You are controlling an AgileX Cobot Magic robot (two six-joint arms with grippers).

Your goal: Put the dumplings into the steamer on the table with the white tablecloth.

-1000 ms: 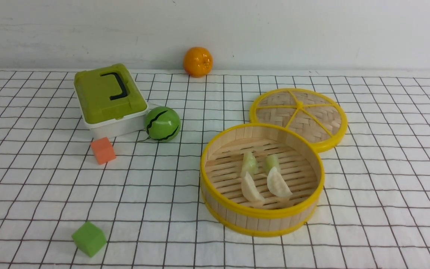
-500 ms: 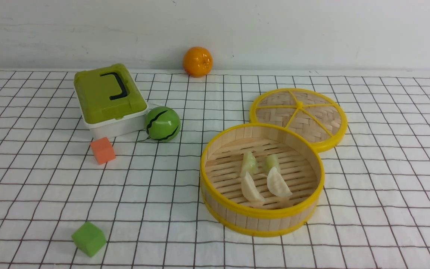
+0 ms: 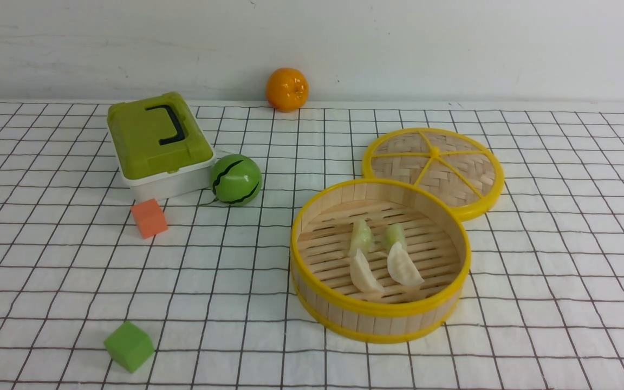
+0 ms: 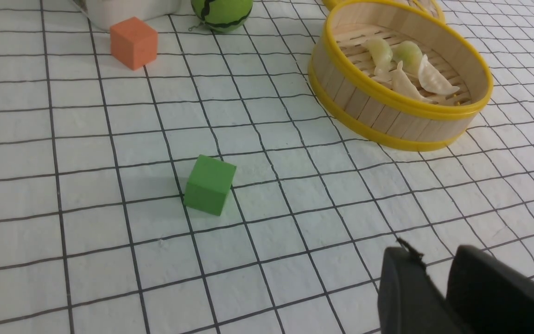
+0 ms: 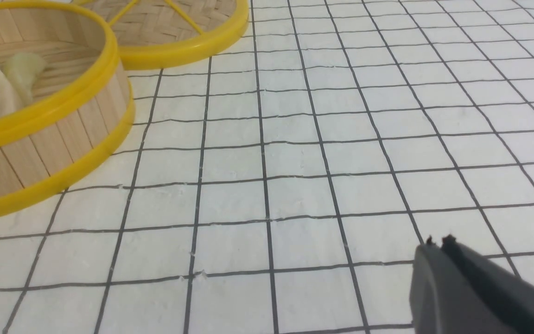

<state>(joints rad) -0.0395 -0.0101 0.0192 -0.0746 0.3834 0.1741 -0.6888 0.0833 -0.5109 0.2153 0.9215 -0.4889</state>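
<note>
The table [image 3: 561, 303] filled the front view, draped in the white tablecloth [image 3: 46, 271] with its thin black grid. Biggest thing on it was the steamer [image 3: 380, 316], sitting at about four o'clock from the centre of the cloth, its yellow rim ringing a slatted floor. And there they were: all four dumplings [image 3: 381, 255] lay inside it, two pale green ones toward the far side, two cream-white ones nearer, bunched close together mid-floor. The woven lid [image 3: 434, 169] lay flat at one o'clock of the steamer, touching its rim.

Over at ten o'clock sat the green-topped box [image 3: 157, 142] with a black handle, no lettering readable on it. The toy watermelon [image 3: 235, 179] stood just beside the box, at its four o'clock. The orange [image 3: 287, 89] rested at twelve, against the wall. An orange cube [image 3: 149, 218] lay near the box; a green cube [image 3: 129, 345] sat at seven o'clock, well apart.

No writing showed anywhere.

The left gripper [image 4: 443, 273] hovered over bare cloth, fingers slightly apart, holding nothing. The right gripper [image 5: 438, 243] hung above empty squares, fingers pressed together, also empty.
</note>
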